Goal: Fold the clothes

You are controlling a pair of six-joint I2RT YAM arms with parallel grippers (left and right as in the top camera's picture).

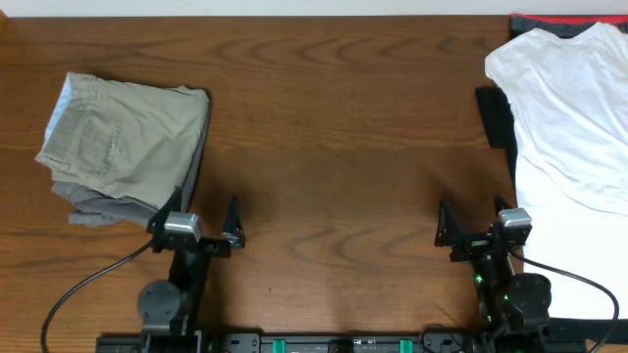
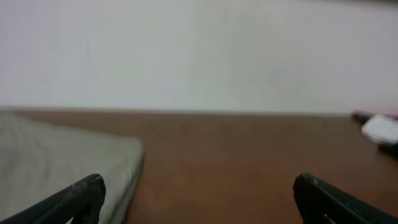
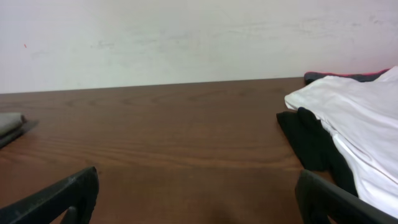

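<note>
Folded khaki-beige trousers point(image 1: 128, 137) lie at the table's left, on top of darker grey trousers point(image 1: 93, 206) whose edge shows beneath. They also show in the left wrist view point(image 2: 56, 168). A white T-shirt point(image 1: 574, 118) lies spread at the right, also in the right wrist view point(image 3: 354, 118). My left gripper point(image 1: 201, 226) is open and empty, just in front of the folded trousers. My right gripper point(image 1: 473, 224) is open and empty, just left of the T-shirt's lower part.
A black garment point(image 1: 496, 116) lies under the T-shirt's left edge. A red and grey garment point(image 1: 559, 24) pokes out at the far right corner. Brown wooden table point(image 1: 334, 127) between the piles. A white wall stands behind the table.
</note>
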